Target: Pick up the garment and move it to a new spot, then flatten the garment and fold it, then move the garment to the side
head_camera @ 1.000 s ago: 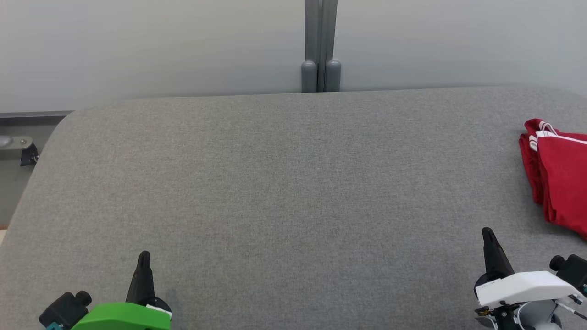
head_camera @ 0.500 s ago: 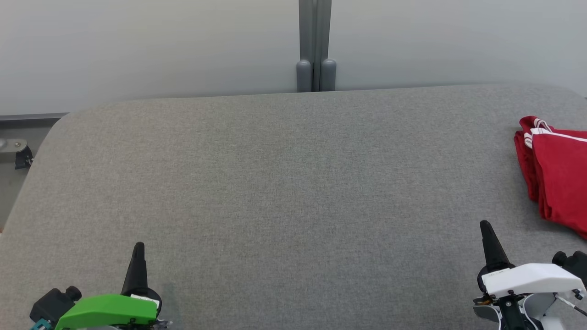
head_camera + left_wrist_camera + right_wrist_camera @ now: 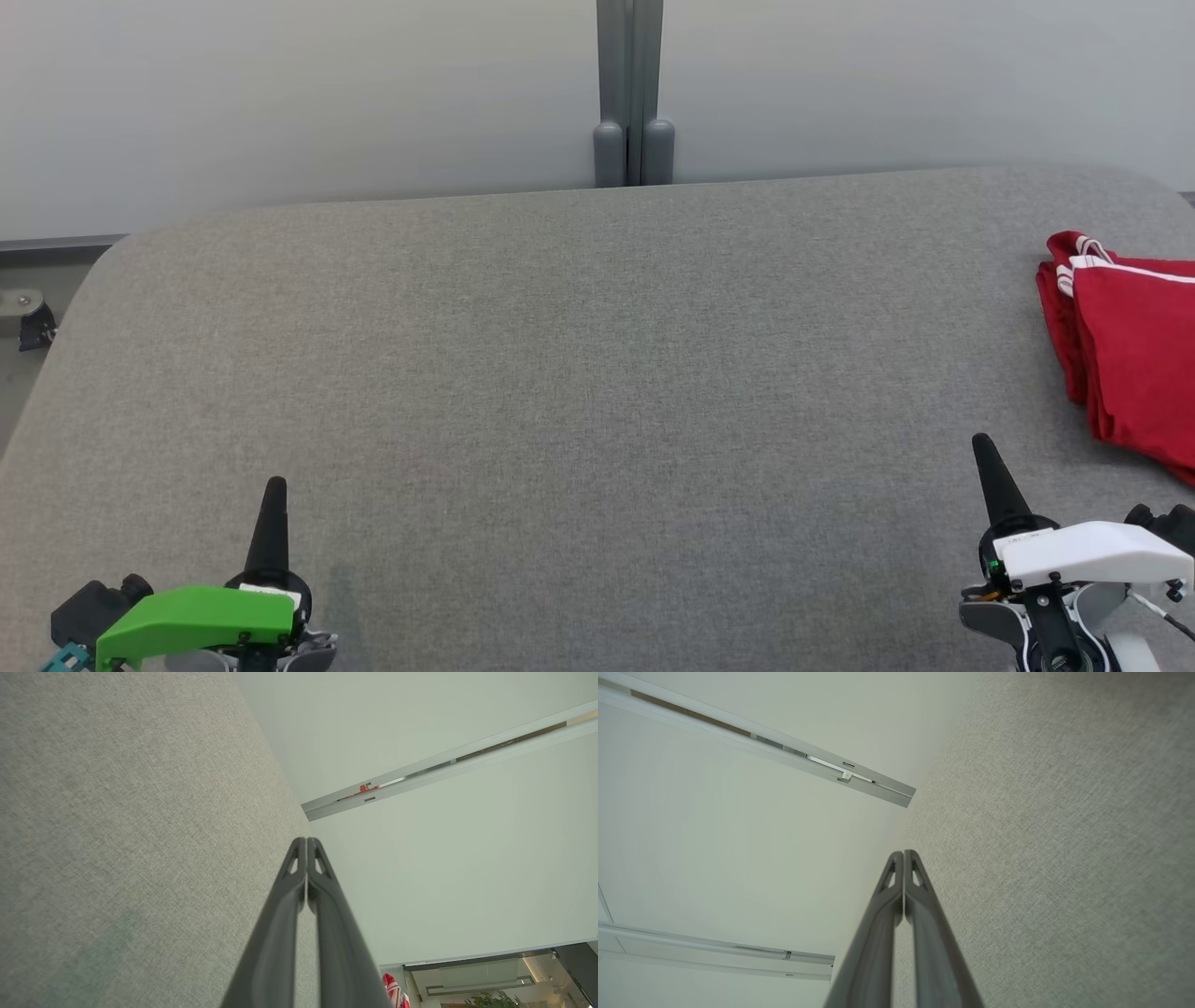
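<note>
The garment (image 3: pixel 1134 350) is red with white stripes and lies folded at the right edge of the grey fabric table (image 3: pixel 579 373); a sliver of it (image 3: pixel 392 991) shows low in the left wrist view. My left gripper (image 3: pixel 274 487) rests at the lower left, shut and empty, its fingers (image 3: pixel 306 845) pressed together. At the lower right my right gripper (image 3: pixel 980 442) is shut too, with its closed fingers (image 3: pixel 904 857) holding nothing. It sits a short way in front of and left of the garment, not touching it.
A pale wall with a grey vertical post (image 3: pixel 630 93) runs behind the table. The table's rounded left corner drops off near a metal fitting (image 3: pixel 28 317). Wide bare fabric lies between the two grippers.
The whole head picture has shifted, so the camera has turned a little rightward and tilted. Both grippers stay shut and the garment lies where it was.
</note>
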Robot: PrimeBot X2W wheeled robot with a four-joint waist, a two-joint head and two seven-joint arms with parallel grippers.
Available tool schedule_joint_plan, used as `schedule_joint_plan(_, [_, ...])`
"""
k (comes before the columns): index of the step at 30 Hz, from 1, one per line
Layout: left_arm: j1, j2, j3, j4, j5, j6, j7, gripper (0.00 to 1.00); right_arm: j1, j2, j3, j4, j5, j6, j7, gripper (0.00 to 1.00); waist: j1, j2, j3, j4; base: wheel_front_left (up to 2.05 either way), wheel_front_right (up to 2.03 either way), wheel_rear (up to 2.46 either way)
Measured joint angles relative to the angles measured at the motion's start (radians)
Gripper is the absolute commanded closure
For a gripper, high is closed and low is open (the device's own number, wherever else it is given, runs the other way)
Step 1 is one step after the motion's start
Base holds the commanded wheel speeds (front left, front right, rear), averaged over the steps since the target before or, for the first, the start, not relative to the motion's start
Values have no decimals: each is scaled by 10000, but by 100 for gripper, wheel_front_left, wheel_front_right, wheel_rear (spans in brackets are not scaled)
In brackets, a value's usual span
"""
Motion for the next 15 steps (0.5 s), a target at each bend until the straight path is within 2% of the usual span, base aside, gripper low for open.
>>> schedule_joint_plan(15, [-247,2,219,29,-1273,-123,370,100,-215,-10,-21,12,1515,-6,347,100,0,0,20,-140,0,0,0])
